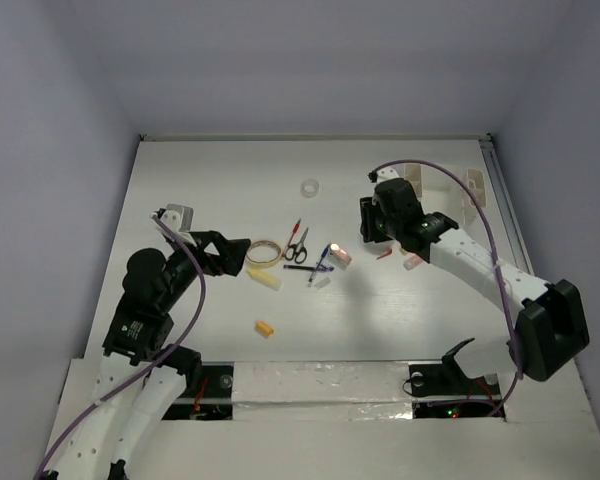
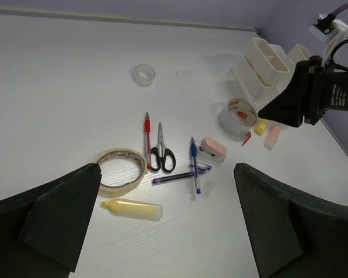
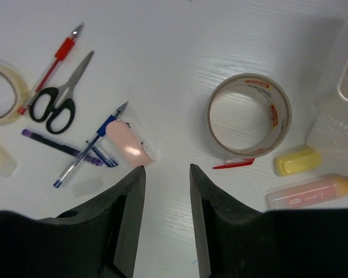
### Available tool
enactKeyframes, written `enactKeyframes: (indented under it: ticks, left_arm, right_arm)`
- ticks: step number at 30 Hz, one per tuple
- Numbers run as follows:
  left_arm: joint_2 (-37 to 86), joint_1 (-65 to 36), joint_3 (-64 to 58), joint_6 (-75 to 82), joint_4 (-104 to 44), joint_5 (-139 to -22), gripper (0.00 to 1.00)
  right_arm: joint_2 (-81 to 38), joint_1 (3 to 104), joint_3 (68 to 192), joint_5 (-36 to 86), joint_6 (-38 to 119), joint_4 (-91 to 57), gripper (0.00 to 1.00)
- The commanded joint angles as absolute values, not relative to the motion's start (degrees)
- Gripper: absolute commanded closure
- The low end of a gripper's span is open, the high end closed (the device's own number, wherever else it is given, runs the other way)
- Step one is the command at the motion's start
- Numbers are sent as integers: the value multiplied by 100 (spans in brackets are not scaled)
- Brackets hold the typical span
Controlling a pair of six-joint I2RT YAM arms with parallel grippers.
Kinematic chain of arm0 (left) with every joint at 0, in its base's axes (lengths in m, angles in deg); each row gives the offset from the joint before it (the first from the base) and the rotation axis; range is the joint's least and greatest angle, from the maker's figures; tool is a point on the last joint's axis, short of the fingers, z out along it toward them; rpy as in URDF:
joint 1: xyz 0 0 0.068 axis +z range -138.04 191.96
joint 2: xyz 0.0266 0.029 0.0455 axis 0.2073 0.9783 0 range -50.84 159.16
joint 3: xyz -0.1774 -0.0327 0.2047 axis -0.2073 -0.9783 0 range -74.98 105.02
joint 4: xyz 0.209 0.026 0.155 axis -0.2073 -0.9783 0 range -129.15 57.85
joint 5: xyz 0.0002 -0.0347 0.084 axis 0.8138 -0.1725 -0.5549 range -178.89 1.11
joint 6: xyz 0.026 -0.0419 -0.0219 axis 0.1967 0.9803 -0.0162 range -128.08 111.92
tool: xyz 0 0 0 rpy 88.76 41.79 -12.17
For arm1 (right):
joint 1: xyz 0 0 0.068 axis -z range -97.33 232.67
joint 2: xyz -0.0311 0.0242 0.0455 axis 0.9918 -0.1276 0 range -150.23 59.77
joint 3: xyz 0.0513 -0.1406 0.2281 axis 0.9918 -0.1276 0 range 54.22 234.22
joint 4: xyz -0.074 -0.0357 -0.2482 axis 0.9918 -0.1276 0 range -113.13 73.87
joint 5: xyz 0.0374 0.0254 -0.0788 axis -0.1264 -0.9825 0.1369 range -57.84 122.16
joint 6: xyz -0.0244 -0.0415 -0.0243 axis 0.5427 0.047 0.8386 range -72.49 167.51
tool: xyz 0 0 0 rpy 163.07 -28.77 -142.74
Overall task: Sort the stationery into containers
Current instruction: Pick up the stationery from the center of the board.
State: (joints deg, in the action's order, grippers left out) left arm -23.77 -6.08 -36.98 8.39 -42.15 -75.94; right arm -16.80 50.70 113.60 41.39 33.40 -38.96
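Right wrist view: what has your right pincer [image 3: 166,172] got?
— Nothing. Its jaws stand partly apart and empty over the desk [image 3: 180,46], between the pink block [image 3: 127,142] and the clear tape roll [image 3: 249,116].
— And your left pincer [image 1: 238,257]?
— Spread wide, also empty, high above the desk.
— Where's the stationery?
— Loose on the desk. Scissors [image 2: 160,152], red pen [image 2: 147,136] and blue pen [image 2: 194,165] lie mid-desk. The yellow block [image 3: 296,161] sits just beside the white organiser [image 2: 267,66].
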Motion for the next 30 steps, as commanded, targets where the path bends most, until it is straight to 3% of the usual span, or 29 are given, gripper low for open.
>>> enactKeyframes:
  ticks: [1,2,6,7,26,30]
  left_arm:
    - [-2210,-623,-3701,923,-4059,-7746,1]
    - [-2184,-623,-3710,932,-4068,-7807,1]
    - [-2078,-623,-3701,967,-4146,-8070,37]
    - [-2017,-623,-3701,985,-4164,-8124,39]
    - [-1656,-623,-3666,1090,-4314,-8493,41]
    - [-1647,-623,-3675,1090,-4305,-8493,41]
  right_arm:
    - [-2081,5032,11776,4657,3547,-4003,55]
    - [-2213,5032,11837,4649,3573,-4003,55]
    - [-2994,5032,12154,4640,3609,-3986,53]
    - [-3110,5032,12207,4649,3626,-3960,53]
    - [-4315,5147,12638,5387,3679,-4021,60]
    - [-4411,5147,12638,5281,3688,-3881,70]
